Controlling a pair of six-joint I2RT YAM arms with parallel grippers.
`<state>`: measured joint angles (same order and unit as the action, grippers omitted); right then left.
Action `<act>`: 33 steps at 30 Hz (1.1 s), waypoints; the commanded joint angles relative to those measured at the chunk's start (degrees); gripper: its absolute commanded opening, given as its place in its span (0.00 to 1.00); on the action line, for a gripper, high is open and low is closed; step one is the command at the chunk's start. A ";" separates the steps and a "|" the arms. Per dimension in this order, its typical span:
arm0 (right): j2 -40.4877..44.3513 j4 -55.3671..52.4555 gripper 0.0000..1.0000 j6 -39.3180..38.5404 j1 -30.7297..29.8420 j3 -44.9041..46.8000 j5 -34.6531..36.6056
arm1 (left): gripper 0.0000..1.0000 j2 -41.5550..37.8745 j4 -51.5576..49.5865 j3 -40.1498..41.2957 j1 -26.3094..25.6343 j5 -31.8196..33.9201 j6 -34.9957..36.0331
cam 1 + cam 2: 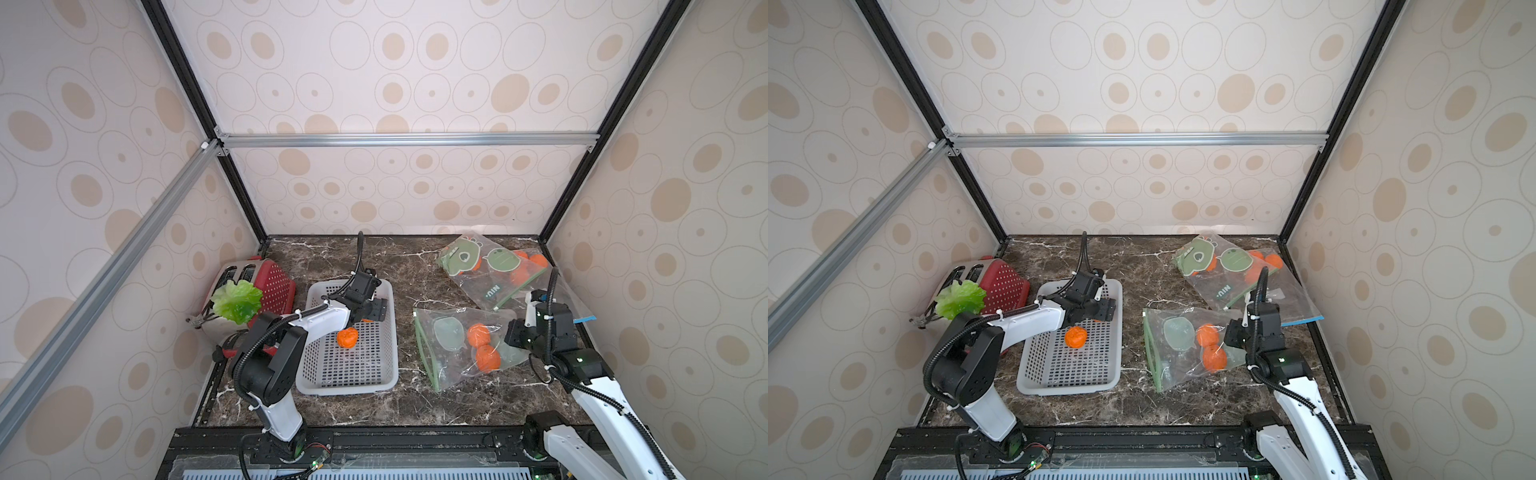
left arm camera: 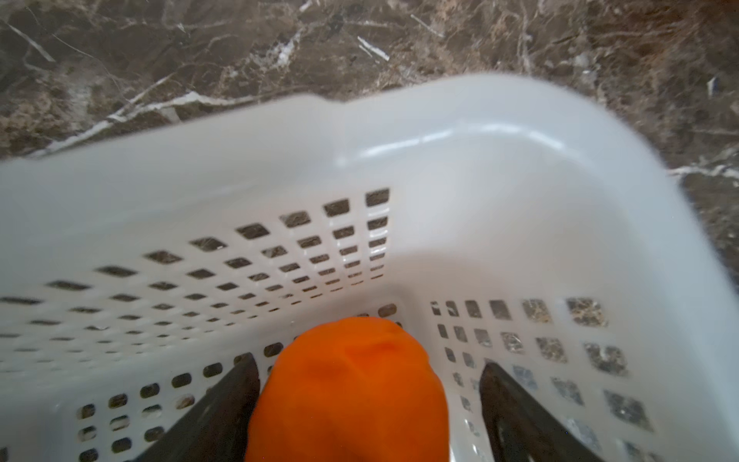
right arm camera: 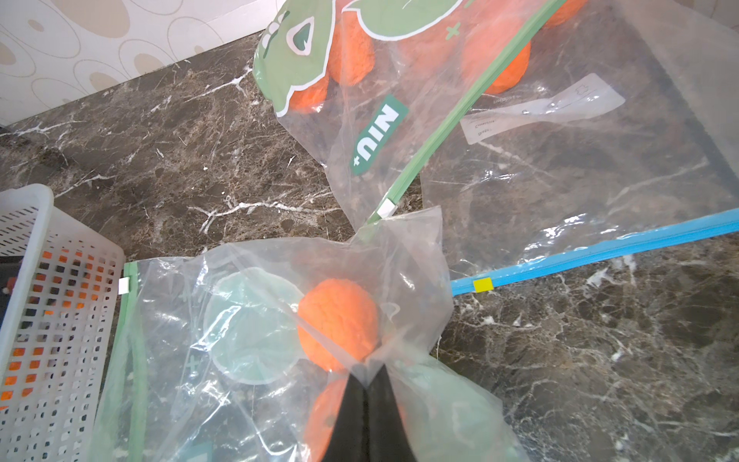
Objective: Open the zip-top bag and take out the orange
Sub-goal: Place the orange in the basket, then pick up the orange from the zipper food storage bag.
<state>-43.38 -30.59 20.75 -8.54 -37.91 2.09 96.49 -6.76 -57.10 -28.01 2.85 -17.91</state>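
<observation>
Left claw (image 2: pixel 366 364) is down inside the white basket (image 2: pixel 480 180), near a corner. Its fingers are apart, wider than the orange (image 2: pixel 352 404) sitting between them. There's a clear gap on one side; the other side looks like contact, but the wrist view is blurry, so I can't confirm. A second orange (image 1: pixel 347 337) lies loose on the basket floor. Right claw (image 3: pixel 366 370) is together, pinching a fold of film on the zip-top bag (image 3: pixel 240 320). The bag lies on the desk (image 1: pixel 407 274) just beside the basket, green zip edge facing it. Two more oranges (image 1: pixel 478 334) are inside, touching each other.
</observation>
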 commanded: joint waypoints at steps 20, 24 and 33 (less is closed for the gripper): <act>-0.57 0.52 0.00 0.58 0.76 0.21 -0.07 | 0.54 -14.66 -10.47 1.88 -16.32 -19.32 11.22; -0.63 0.48 0.00 0.62 0.78 0.20 -0.08 | 0.39 -12.04 -11.60 1.11 -17.76 -21.24 11.79; -0.34 0.41 0.00 0.67 0.80 0.29 0.10 | 0.31 -6.36 -14.91 -2.35 -20.79 -22.61 13.61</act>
<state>-44.03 -30.44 20.75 -8.21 -37.91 1.89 88.84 -18.83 -57.23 -47.79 -18.37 -6.22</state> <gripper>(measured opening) 0.042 0.307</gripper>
